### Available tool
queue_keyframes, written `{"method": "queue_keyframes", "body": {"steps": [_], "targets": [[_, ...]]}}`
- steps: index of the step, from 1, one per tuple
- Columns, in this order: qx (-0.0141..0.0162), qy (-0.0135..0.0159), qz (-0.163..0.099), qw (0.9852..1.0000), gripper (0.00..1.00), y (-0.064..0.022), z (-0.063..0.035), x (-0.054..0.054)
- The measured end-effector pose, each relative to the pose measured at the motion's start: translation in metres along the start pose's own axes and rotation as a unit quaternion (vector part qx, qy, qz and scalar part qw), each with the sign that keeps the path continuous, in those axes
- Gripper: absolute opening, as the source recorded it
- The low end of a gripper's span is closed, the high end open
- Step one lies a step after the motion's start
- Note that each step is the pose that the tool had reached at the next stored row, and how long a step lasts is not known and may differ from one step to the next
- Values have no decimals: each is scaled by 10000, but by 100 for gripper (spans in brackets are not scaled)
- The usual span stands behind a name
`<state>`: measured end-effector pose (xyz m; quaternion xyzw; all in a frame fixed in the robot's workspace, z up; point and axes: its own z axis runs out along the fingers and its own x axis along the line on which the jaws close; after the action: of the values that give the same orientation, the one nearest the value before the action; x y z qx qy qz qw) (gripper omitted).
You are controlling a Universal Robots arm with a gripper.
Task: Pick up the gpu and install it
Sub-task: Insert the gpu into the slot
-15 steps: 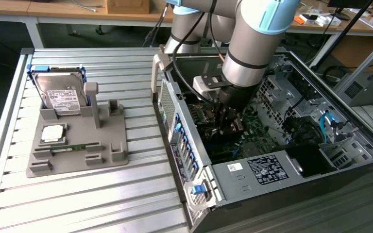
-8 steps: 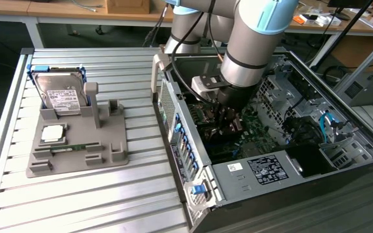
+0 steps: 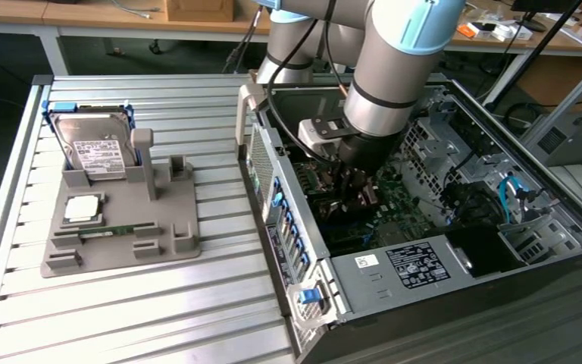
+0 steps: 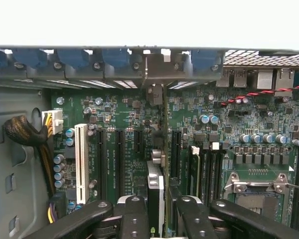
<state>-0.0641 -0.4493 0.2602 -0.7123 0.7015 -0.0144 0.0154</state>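
Fixture (image 3: 119,243) near worktop's left edge holds hard drive (image 3: 97,148) and memory stick (image 3: 119,229), well apart from work. Gripper (image 4: 155,211) clamped on gpu (image 4: 155,186), card edge-on over motherboard (image 4: 129,124) inside open case (image 3: 301,250), bracket toward rear wall. Risk: slight misalignment with slot jams card or bends bracket. White slot (image 4: 81,162), cable bundle (image 4: 25,132), RAM (image 4: 195,172) crowd both sides.

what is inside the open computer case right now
The robot's hand is down inside the computer case, holding the gpu edge-on over the motherboard and its slots. The card hides the slot directly under it.
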Motion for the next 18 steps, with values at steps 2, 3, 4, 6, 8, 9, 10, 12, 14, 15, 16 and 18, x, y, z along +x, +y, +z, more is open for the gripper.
{"method": "queue_keyframes", "body": {"steps": [2,3,4,6,8,9,10,12,14,15,16,18], "targets": [[0,1,-1,10000,40,-1,-1,1],[-1,3,-2,10000,40,-1,-2,1],[-1,3,-1,10000,46,-1,-2,1],[-1,3,-1,10000,46,-1,-2,1],[-1,6,-1,10000,46,-1,-2,1],[-1,19,-3,10000,46,-2,-5,1],[-2,45,-4,10000,46,-2,-18,1],[1,84,-5,10000,46,-5,-86,0],[4,106,-6,9999,46,-8,-166,-5],[6,118,-6,9999,46,-10,-210,-7],[8,130,-7,9999,46,-12,-255,-8],[12,168,-8,9999,46,-14,-324,-14]]}}
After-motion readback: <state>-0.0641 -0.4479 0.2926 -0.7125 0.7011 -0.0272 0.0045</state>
